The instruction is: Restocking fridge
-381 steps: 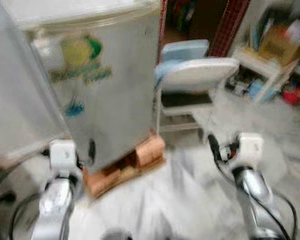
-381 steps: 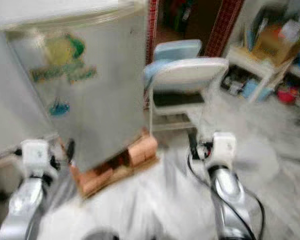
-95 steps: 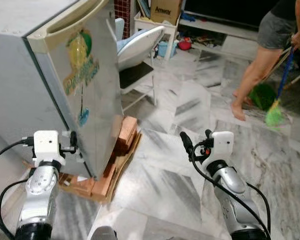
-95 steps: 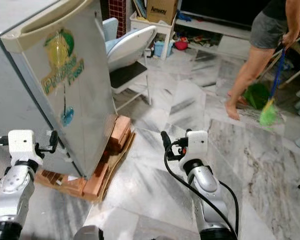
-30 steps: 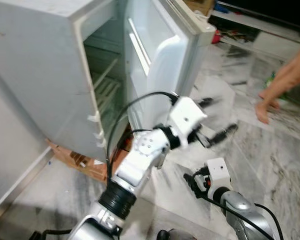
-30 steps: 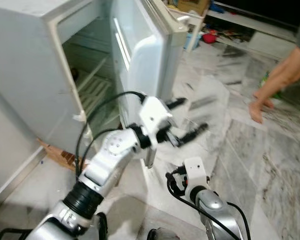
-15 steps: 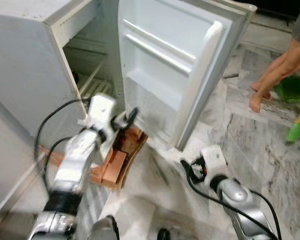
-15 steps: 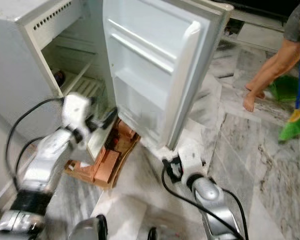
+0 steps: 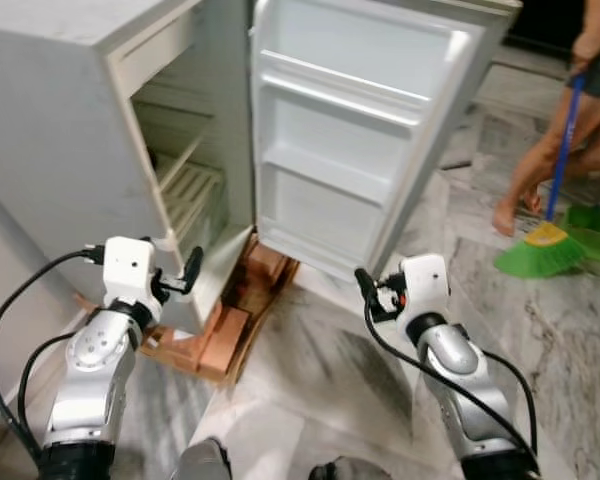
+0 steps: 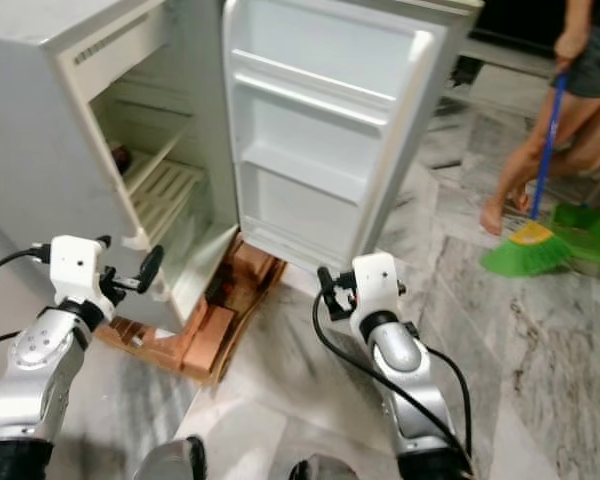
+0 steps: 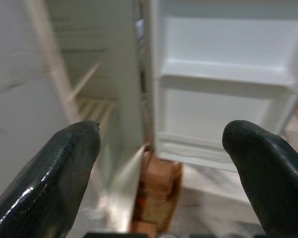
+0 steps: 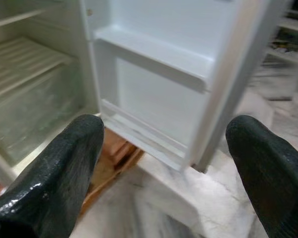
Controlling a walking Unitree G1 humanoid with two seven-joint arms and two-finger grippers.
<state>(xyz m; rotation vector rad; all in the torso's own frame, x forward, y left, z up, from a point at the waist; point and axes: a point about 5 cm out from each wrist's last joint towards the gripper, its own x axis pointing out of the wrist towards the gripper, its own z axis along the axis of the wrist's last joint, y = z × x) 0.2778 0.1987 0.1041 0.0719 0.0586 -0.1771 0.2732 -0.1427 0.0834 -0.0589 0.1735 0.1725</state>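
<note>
- The small white fridge (image 9: 70,130) stands at 11 o'clock on reddish bricks (image 9: 230,325), its white moulded door (image 9: 365,140) swung wide open.
- The left pincer (image 9: 185,272), at 9 o'clock, is spread wide and holds nothing, just before the cabinet's edge.
- The right pincer (image 9: 368,290), at 3 o'clock, is likewise wide open and holds nothing, below the door.
- A person's legs (image 9: 540,170) and a green broom (image 9: 545,245) are at 2 o'clock on the marble floor (image 9: 320,380).

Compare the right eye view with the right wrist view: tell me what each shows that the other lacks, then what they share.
Right eye view: a person sweeping with a green broom, the bricks under the fridge, and the left gripper and right gripper held low, empty.

Right wrist view: its own black fingertips spread wide apart.

Both: the open fridge door with bare door shelves, the wire shelf and the marble floor.
</note>
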